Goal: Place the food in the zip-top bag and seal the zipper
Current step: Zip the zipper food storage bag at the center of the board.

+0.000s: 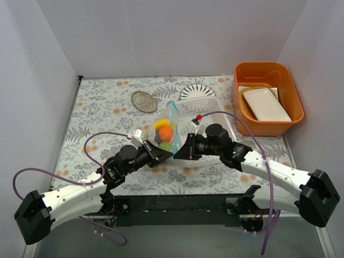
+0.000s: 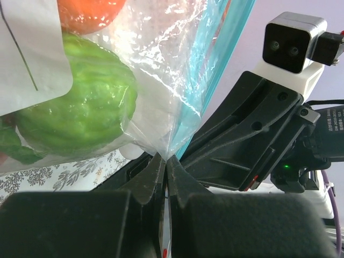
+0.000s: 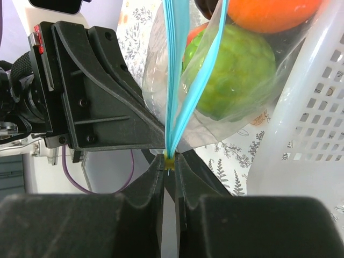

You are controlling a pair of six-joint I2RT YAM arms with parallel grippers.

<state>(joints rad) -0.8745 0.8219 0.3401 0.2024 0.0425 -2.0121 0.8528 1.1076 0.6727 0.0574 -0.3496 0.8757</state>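
The clear zip-top bag (image 1: 164,129) hangs between both grippers near the table's middle, with a yellow banana (image 1: 162,123), an orange (image 1: 166,133) and a green ball (image 1: 165,145) inside. My left gripper (image 1: 167,154) is shut on the bag's near corner (image 2: 165,149), the green ball (image 2: 75,107) just above it. My right gripper (image 1: 178,153) is shut on the near end of the blue-green zipper (image 3: 171,107), right against a small yellow tab (image 3: 170,159). The two strips of the zipper part further up. The green ball (image 3: 236,70) and orange (image 3: 269,13) show through the plastic.
A white perforated basket (image 1: 207,115) stands just to the right of the bag and fills the right of the right wrist view (image 3: 306,140). An orange tub (image 1: 267,99) with white dishes is at back right. A round patterned plate (image 1: 144,101) and a striped plate (image 1: 196,92) lie at the back.
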